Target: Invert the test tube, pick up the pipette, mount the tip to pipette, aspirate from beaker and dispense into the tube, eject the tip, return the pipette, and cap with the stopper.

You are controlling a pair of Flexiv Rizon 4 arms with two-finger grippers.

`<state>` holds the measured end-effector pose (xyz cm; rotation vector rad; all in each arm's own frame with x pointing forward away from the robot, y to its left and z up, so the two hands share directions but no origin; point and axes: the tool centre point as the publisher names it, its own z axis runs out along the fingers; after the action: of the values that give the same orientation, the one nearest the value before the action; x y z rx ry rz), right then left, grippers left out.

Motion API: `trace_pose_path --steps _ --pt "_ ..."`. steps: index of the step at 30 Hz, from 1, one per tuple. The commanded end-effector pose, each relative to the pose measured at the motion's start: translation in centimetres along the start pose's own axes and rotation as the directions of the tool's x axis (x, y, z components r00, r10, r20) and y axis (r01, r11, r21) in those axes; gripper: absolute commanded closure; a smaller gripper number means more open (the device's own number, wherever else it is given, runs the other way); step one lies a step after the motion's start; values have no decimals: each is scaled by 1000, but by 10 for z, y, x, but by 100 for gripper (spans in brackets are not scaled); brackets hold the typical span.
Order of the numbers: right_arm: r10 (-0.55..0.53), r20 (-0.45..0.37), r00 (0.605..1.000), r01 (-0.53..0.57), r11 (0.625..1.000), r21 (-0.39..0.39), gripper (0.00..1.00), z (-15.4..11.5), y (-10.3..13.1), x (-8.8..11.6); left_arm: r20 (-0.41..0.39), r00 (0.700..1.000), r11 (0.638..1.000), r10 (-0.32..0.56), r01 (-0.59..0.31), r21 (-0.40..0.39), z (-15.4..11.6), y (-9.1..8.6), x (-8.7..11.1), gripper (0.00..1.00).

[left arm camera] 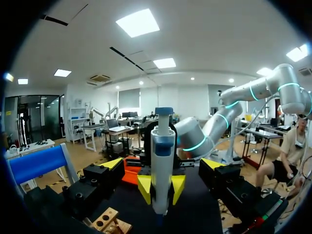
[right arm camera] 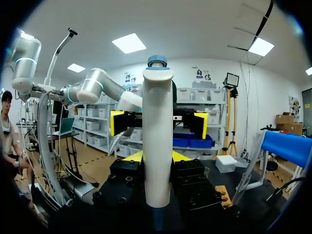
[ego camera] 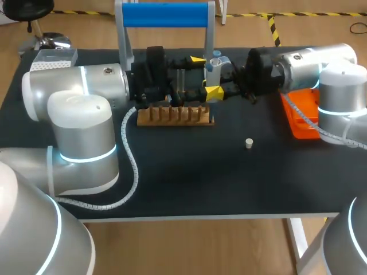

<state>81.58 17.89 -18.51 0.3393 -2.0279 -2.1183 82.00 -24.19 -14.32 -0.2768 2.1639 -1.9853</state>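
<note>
Right wrist view: the right gripper [right arm camera: 157, 157] clamps the pipette [right arm camera: 157, 97]. The left gripper [right arm camera: 158, 124], splayed wide at its twelve o'clock, could knock the pipette askew if it closes off-centre.

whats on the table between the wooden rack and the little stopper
Nothing: in the head view the black table is bare between the wooden rack and the stopper.

No text, label or number can be read on the pipette [left arm camera: 162, 161], the rack [ego camera: 175, 116], the tray [ego camera: 303, 113] or the worktop [ego camera: 229, 183].
</note>
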Motion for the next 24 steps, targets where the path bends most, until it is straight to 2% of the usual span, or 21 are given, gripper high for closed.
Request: trace_pose_path --steps 1,23,24 --pt "3 -1 1000 -3 1000 9 100 5 0 -2 3 1000 1000 1 -1 2 1 1 1 0" --pt "5 15 1000 -5 1000 8 100 17 -2 -8 3 1000 1000 1 -1 2 1 1 1 0" --pt "4 15 1000 -4 1000 8 100 17 -2 -8 3 1000 1000 1 -1 2 1 1 1 20"
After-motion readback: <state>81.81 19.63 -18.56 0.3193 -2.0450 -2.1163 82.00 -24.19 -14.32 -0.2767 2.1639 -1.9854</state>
